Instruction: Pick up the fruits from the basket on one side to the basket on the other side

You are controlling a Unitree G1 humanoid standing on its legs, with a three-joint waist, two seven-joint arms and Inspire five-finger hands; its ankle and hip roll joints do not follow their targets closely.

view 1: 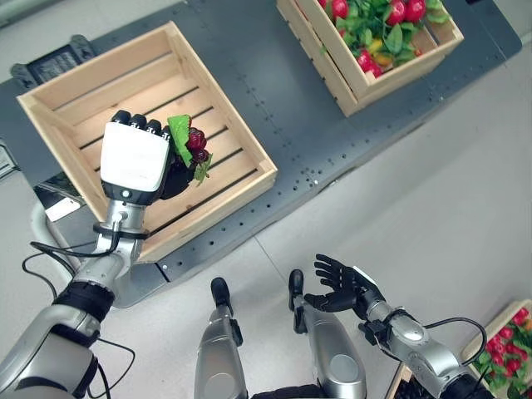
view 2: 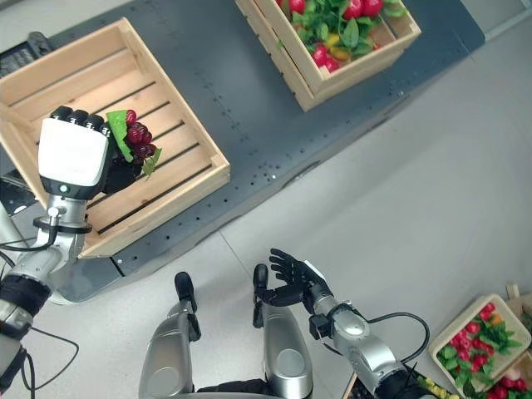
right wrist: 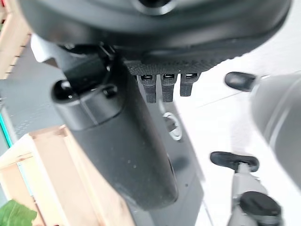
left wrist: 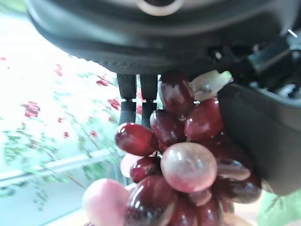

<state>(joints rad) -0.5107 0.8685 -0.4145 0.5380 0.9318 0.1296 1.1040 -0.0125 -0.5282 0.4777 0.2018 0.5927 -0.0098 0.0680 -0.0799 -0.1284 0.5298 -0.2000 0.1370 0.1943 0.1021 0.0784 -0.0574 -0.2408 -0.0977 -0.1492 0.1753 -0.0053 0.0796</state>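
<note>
No legible print or labels in any view. Left robot hand (view 1: 133, 162) is up over the empty wooden crate (view 1: 91, 87) on the robot's left, back of hand w/ white cover facing the head cam, arm reaching in from lower left. Fingers curled round a bunch of dark red grapes (view 1: 197, 146) w/ green leaves; left wrist view shows the grapes (left wrist: 183, 160) jammed against the palm, fingers (left wrist: 127, 96) wrapped behind them. Bunch sits above the crate's slatted floor, near its right half; it doesn't touch the slats. Second wooden crate (view 1: 332, 71) sits on the robot's right side of the dark grey worktop (view 1: 266, 91), well apart from the first, packed w/ red fruit and green leaves (view 1: 378, 25). Right robot hand (view 1: 339, 284) is low, off the worktop, over the light floor (view 1: 449, 191), palm up-ish, fingers spread and relaxed, holding nothing; its own wrist view agrees, thumb (right wrist: 113, 141) and fingers straight. Another fruit crate (view 2: 474, 341) sits on the floor at the far lower right.
</note>
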